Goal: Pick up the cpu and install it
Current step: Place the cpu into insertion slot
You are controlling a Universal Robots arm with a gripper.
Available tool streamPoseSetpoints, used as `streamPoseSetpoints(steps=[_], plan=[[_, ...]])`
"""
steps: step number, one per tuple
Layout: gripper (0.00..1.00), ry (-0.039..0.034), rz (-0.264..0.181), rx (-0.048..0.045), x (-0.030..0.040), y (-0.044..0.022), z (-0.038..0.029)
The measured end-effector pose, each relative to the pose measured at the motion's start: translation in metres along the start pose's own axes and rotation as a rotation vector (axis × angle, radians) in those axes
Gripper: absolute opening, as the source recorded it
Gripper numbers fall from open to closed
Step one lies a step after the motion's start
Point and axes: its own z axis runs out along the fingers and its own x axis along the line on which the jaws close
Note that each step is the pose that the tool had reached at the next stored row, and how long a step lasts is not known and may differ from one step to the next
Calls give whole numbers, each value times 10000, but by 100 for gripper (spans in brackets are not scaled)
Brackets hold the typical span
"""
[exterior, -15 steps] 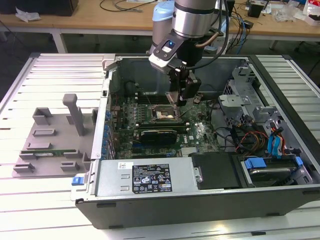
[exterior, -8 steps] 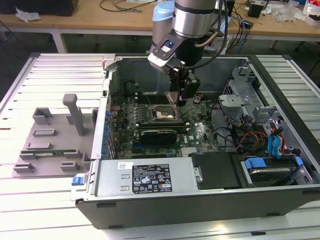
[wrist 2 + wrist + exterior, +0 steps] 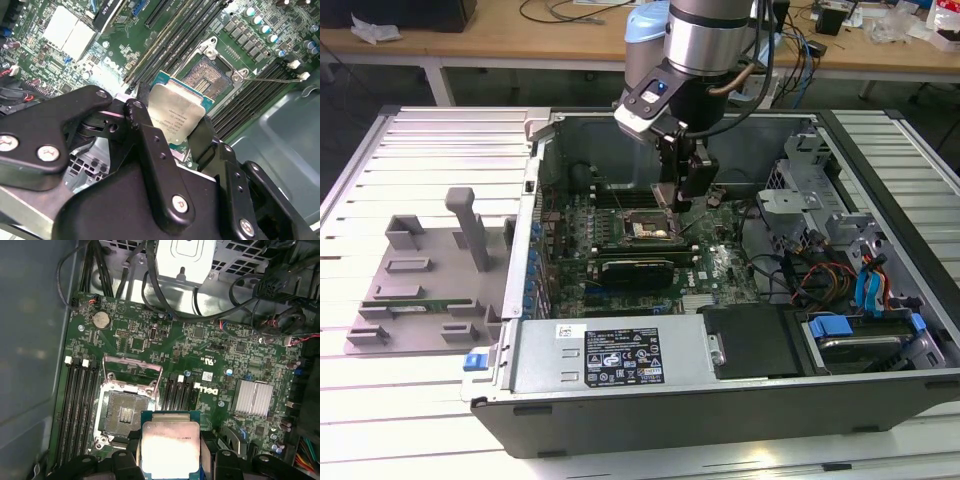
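Risk: cpu [image 3: 177,112] is pinched by two opposite edges in the gripper [image 3: 680,203], off to one side of the open socket [image 3: 645,230]. Any skew or slip going down would likely bend the exposed pins. In the exterior view the gripper sits at the socket's 1 o'clock. The arm [image 3: 705,40] hangs near-vertical inside the case [image 3: 720,415], wrist pointing down.

A ribbed, pale metal tabletop [image 3: 410,140] spread across the foreground under even light. Behind it stood a long wooden bench [image 3: 500,45] on white legs [image 3: 440,85], strewn with cables [image 3: 560,10] and what looked like crumpled paper [image 3: 375,30]; the floor [image 3: 370,90] beneath lay dark
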Motion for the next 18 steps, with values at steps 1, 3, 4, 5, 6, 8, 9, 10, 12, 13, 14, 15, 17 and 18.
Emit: streamPoseSetpoints(steps=[1,3,4,5,6,8,9,10,12,13,14,15,17,18], plan=[[55,3,106,7,0,0,0],[55,10,245,15,0,0,0],[55,12,281,17,0,0,0],[55,13,307,18,0,0,0],[55,16,352,21,0,0,0],[55,19,413,25,0,0,0],[55,20,441,26,0,0,0],[55,21,474,29,0,0,0],[55,25,547,33,0,0,0],[55,26,575,35,0,0,0],[55,26,619,38,0,0,0],[55,27,687,42,0,0,0],[55,31,753,46,0,0,1],[55,35,817,50,0,0,1]])
